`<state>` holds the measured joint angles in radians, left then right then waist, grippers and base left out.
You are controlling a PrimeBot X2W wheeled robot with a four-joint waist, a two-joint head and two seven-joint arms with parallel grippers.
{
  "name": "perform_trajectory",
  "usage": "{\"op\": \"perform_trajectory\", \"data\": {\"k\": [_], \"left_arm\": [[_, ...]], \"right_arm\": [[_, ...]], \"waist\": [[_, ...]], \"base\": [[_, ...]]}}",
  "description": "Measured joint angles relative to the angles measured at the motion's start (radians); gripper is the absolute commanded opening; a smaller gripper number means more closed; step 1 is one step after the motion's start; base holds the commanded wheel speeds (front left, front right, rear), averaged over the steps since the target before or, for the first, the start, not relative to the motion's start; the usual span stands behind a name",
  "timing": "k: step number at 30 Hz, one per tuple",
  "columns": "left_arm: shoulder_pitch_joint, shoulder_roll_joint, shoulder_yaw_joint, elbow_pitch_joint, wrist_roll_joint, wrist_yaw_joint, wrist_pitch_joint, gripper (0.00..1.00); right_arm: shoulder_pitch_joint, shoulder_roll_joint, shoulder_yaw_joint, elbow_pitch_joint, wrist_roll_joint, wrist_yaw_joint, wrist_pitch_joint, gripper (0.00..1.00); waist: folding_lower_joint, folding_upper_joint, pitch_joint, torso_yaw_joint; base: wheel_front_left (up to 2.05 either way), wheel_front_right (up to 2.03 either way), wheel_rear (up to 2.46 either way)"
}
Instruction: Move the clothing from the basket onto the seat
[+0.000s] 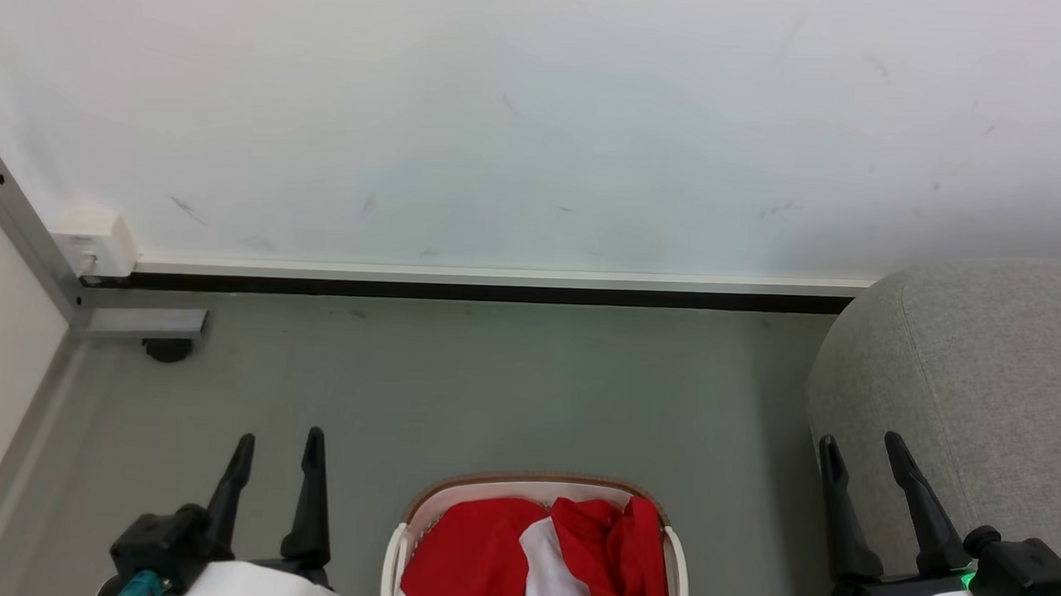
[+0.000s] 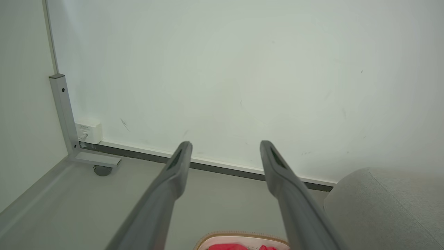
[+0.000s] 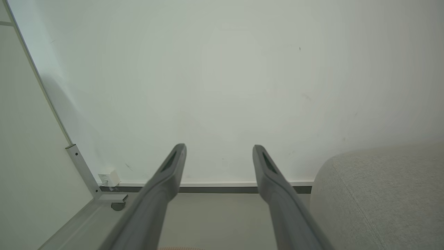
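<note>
The white basket with a brown rim stands on the floor at the bottom middle of the head view, and its far rim peeks into the left wrist view. Red clothing with white panels fills it; a scrap of red clothing shows there too. The grey seat rises at the right, its rounded end also seen as the seat and the seat. My left gripper hangs open left of the basket, fingers apart. My right gripper is open in front of the seat, empty.
A white wall with a dark baseboard closes the far side. At the left stands a panel with a grey metal frame, a small white box and a black caster. Grey floor lies between basket and wall.
</note>
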<state>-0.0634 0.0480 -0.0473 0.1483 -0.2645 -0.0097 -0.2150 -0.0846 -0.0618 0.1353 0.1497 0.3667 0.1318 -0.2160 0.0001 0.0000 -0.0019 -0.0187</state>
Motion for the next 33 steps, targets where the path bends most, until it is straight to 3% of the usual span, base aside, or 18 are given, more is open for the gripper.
{"op": "perform_trajectory", "data": {"k": [24,33], "left_arm": [[-0.003,0.000,-0.024,-0.005,0.134,0.003,-0.047,1.00],[-0.005,0.000,-0.020,-0.004,0.139,0.002,-0.049,1.00]], "right_arm": [[0.000,0.003,0.016,-0.017,-0.146,0.000,-0.043,1.00],[0.000,0.006,0.015,-0.018,-0.149,0.000,-0.047,1.00]], "waist": [[0.0000,0.0000,0.002,-0.006],[0.0000,0.0000,0.004,-0.007]], "base": [[0.00,0.00,0.00],[0.00,0.00,0.00]]}}
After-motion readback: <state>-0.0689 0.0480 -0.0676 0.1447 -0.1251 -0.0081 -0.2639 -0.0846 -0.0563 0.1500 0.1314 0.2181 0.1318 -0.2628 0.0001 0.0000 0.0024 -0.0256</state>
